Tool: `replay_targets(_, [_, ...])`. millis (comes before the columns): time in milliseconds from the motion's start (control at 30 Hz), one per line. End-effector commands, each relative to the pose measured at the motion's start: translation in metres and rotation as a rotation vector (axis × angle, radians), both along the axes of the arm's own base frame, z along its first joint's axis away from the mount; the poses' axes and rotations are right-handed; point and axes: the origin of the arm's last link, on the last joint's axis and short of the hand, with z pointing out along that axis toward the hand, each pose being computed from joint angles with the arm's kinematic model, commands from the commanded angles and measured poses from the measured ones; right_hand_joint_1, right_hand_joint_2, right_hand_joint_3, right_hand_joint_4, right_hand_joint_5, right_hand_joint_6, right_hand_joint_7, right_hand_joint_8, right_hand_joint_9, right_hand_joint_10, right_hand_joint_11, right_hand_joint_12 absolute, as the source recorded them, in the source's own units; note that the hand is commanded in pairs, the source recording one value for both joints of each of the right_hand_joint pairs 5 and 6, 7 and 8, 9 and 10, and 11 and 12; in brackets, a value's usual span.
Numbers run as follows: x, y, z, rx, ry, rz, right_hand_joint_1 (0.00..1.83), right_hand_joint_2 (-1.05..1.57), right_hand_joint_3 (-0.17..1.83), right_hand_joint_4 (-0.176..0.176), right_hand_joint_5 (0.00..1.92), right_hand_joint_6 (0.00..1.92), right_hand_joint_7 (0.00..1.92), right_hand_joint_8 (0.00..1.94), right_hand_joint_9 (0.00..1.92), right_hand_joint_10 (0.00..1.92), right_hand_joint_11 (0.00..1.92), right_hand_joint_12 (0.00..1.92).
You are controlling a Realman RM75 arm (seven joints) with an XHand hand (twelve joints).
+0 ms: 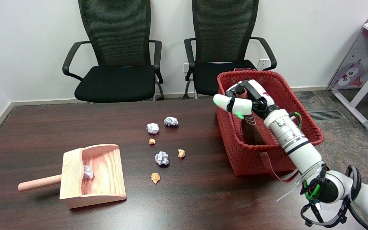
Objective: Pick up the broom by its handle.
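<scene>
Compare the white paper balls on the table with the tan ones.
The white paper balls are larger; the tan paper balls are smaller. One white ball lies inside the wooden dustpan, while every tan ball lies on the bare table. Both kinds are crumpled scraps scattered mid-table.

Two black mesh office chairs stood behind the table, one on the left (115, 60) and one on the right (224, 48). Four white crumpled paper balls showed: three on the tabletop (152, 128) (171, 121) (161, 158) and one inside the single wooden dustpan (91, 175). Three small tan paper scraps (152, 141) (181, 153) (155, 177) lay among them. One red woven basket (254, 153) held one broom (251, 127).
</scene>
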Motion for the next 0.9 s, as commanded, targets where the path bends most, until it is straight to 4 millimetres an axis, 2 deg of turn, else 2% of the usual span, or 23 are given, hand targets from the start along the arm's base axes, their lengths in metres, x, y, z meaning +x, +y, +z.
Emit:
replay_targets(33, [0.017,-0.007,0.008,-0.039,-0.038,0.055,0.92,1.31,1.03,0.168,1.92,1.92,1.92,1.92,1.92,1.92,1.92,1.92])
replay_targets(133, [0.028,-0.008,0.013,-0.065,-0.027,0.101,0.90,1.51,1.16,0.151,1.92,1.92,1.92,1.92,1.92,1.92,1.92,1.92])
replay_targets(233, [0.045,-0.009,0.017,-0.097,-0.036,0.162,0.90,1.56,1.21,0.134,1.92,1.92,1.92,1.92,1.92,1.92,1.92,1.92])
replay_targets(400, [0.073,-0.010,0.021,-0.127,-0.110,0.250,0.94,1.57,1.31,0.124,1.92,1.92,1.92,1.92,1.92,1.92,1.92,1.92])
replay_targets(467, [0.083,-0.011,0.022,-0.131,-0.154,0.270,0.93,1.57,1.33,0.137,1.92,1.92,1.92,1.92,1.92,1.92,1.92,1.92])
replay_targets(500, [0.089,-0.011,0.023,-0.134,-0.179,0.284,0.94,1.57,1.37,0.133,1.92,1.92,1.92,1.92,1.92,1.92,1.92,1.92])
replay_targets(533, [0.096,-0.011,0.024,-0.136,-0.203,0.297,0.95,1.57,1.38,0.100,1.92,1.92,1.92,1.92,1.92,1.92,1.92,1.92])
replay_targets(567, [0.101,-0.012,0.023,-0.136,-0.229,0.305,0.95,1.57,1.39,0.097,1.92,1.92,1.92,1.92,1.92,1.92,1.92,1.92])
replay_targets(600, [0.108,-0.012,0.024,-0.137,-0.268,0.319,0.96,1.57,1.40,0.100,1.92,1.92,1.92,1.92,1.92,1.92,1.92,1.92])
replay_targets(633, [0.116,-0.011,0.023,-0.135,-0.295,0.342,0.94,1.57,1.40,0.135,1.92,1.92,1.92,1.92,1.92,1.92,1.92,1.92])
replay_targets(700, [0.132,-0.013,0.020,-0.125,-0.297,0.383,0.92,1.57,1.49,0.176,1.92,1.92,1.92,1.92,1.92,1.92,1.92,1.92])
replay_targets(733, [0.141,-0.014,0.019,-0.123,-0.308,0.396,0.88,1.57,1.62,0.176,1.92,1.92,1.92,1.92,1.92,1.92,1.92,1.92])
replay_targets(800, [0.152,-0.018,0.017,-0.110,-0.383,0.400,0.86,1.57,1.70,0.176,1.92,1.92,1.92,1.92,1.92,1.92,1.92,1.92])
replay_targets(900, [0.165,-0.028,0.015,-0.098,-0.445,0.418,0.83,1.57,1.64,0.176,1.92,1.92,1.92,1.92,1.92,1.92,1.92,1.92])
